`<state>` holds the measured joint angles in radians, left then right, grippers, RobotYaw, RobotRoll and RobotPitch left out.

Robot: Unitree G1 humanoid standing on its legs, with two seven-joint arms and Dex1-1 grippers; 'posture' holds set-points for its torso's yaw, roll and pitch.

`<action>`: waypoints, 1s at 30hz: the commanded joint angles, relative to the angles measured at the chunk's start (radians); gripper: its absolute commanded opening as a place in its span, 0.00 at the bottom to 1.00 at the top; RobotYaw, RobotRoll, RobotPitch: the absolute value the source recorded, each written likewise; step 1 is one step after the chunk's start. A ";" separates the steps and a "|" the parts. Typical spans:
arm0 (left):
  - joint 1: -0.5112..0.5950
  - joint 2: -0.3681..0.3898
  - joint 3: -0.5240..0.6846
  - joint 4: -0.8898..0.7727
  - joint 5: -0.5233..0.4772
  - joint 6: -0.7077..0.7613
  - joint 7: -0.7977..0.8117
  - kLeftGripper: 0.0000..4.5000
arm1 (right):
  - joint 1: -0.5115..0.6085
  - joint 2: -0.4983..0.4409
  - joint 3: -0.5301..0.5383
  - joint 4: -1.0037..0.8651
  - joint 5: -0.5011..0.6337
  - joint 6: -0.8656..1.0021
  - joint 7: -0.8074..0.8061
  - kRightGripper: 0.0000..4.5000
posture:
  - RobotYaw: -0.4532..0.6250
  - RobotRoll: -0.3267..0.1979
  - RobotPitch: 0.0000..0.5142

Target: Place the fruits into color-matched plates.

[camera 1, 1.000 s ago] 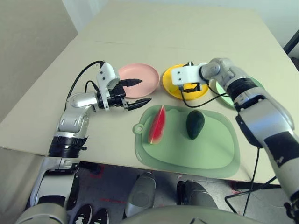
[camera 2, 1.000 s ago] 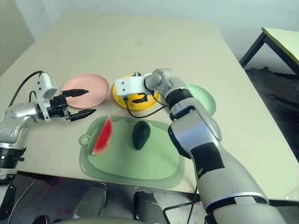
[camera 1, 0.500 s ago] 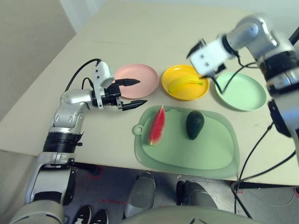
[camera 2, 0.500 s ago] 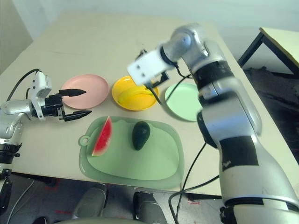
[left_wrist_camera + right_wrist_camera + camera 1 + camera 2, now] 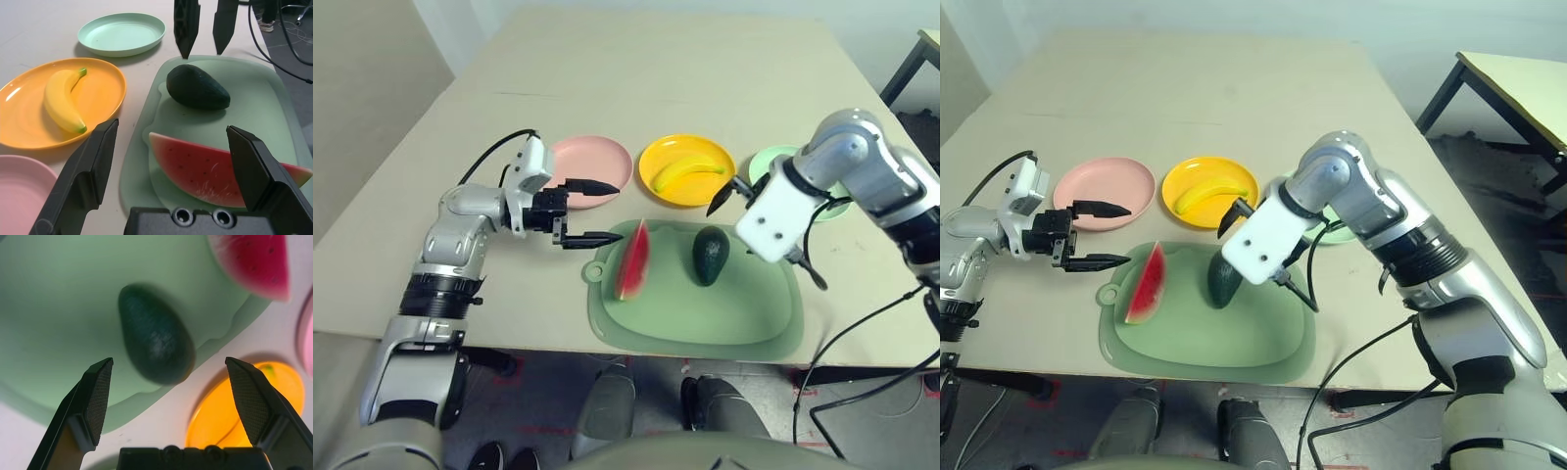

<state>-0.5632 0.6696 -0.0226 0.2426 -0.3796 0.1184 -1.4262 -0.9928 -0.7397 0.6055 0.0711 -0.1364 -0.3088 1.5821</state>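
Note:
The banana (image 5: 683,173) lies in the yellow plate (image 5: 651,157). Between the pink plate (image 5: 597,157) and the mint green plate (image 5: 122,34), that yellow plate is the middle one. On the pale green mat (image 5: 695,318) the watermelon wedge (image 5: 631,259) stands on its rind, with the avocado (image 5: 710,255) to its right. My left gripper (image 5: 619,211) is open and empty, its fingertips just left of the watermelon. My right gripper (image 5: 1268,271) is open and hovers over the avocado (image 5: 156,340), one finger on either side.
My right forearm covers part of the mint green plate (image 5: 766,159). A black cable hangs from the right wrist over the mat's right edge. Bare table stretches behind the plates and to the left of my left arm.
My right gripper rose from the yellow plate, leaving the banana there, then swung down over the avocado. My left gripper edged toward the watermelon. The camera view shifted a little.

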 commanded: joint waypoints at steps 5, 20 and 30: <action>0.003 0.007 -0.013 -0.035 0.004 0.006 -0.004 1.00 | 0.012 0.036 -0.004 0.035 -0.048 -0.009 -0.015 0.99 | 0.62 0.62 0.27; 0.011 0.020 -0.039 -0.061 0.009 -0.001 -0.051 1.00 | 0.051 0.056 0.005 0.069 -0.106 -0.024 -0.043 0.99 | 0.62 0.62 0.27; 0.039 0.027 -0.051 -0.079 0.010 -0.014 -0.055 1.00 | 0.068 0.075 0.009 0.120 -0.139 -0.045 -0.067 0.99 | 0.63 0.62 0.26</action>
<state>-0.5374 0.6880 -0.0615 0.1903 -0.3771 0.1113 -1.4771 -0.9366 -0.6702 0.6055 0.1833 -0.2612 -0.3477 1.5180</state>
